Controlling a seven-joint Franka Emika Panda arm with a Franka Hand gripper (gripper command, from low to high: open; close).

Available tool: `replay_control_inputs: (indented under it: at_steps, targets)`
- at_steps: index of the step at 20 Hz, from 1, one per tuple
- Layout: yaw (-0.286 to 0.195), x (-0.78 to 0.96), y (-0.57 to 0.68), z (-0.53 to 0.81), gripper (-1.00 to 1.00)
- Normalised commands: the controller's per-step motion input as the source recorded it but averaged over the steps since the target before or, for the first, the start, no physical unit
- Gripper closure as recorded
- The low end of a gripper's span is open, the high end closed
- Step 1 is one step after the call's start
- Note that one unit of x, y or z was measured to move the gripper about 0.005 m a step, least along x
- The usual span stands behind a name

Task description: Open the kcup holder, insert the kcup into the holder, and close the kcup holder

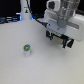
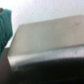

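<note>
The kcup [image 1: 27, 49], a small whitish pod with a green top, stands upright and alone on the white table toward the exterior view's left. My white gripper [image 1: 60, 29] is at the upper right of that view, far from the kcup. The dark strip with pale patches below the hand is my fingers. The wrist view is filled by a blurred grey boxy surface [image 2: 47, 45], very close. My fingers are clearly visible in the exterior view.
A tall white bottle-like object [image 1: 23, 12] with a blue glow stands at the back left of the exterior view. A green patch [image 2: 4, 27] shows at the wrist view's edge. White table [image 1: 45, 67] spreads between the kcup and the gripper.
</note>
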Motion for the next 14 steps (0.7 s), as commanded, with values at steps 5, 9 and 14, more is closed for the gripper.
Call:
replay_control_inputs:
  at_steps: [5,9,14]
  targets:
    - [-0.21,0.07,-0.43,0.42,-1.0]
    - [-0.277,-0.01,-0.4,0.36,-1.0]
    - [-0.297,-0.05,-0.37,0.29,-1.0]
